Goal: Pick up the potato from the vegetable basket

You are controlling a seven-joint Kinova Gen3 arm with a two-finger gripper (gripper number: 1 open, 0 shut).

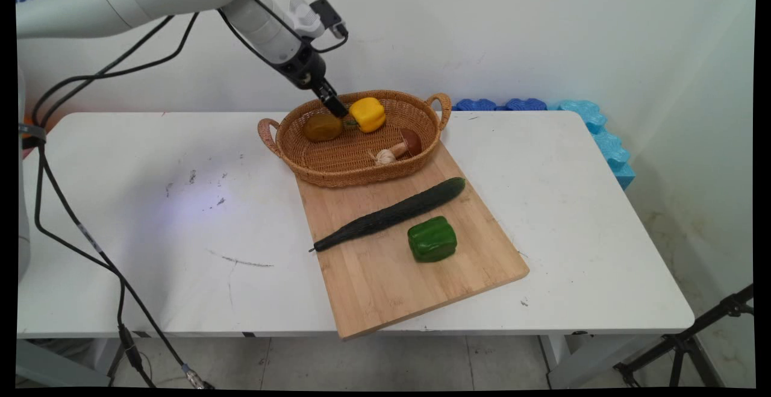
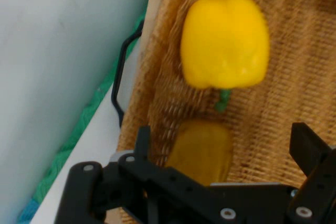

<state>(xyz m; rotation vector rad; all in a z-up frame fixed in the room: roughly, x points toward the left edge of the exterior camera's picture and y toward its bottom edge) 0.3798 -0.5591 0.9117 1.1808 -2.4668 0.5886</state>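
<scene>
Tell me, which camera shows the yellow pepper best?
The hand view: the yellow pepper is seen up close, its green stem showing. The main view shows it small in the basket, beside the gripper.

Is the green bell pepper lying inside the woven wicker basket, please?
No, the green bell pepper lies on the bamboo cutting board, beside the long dark cucumber, outside the woven wicker basket.

Overhead main view, close hand view, shared basket (image 1: pixel 355 168) (image 2: pixel 294 77)
</scene>
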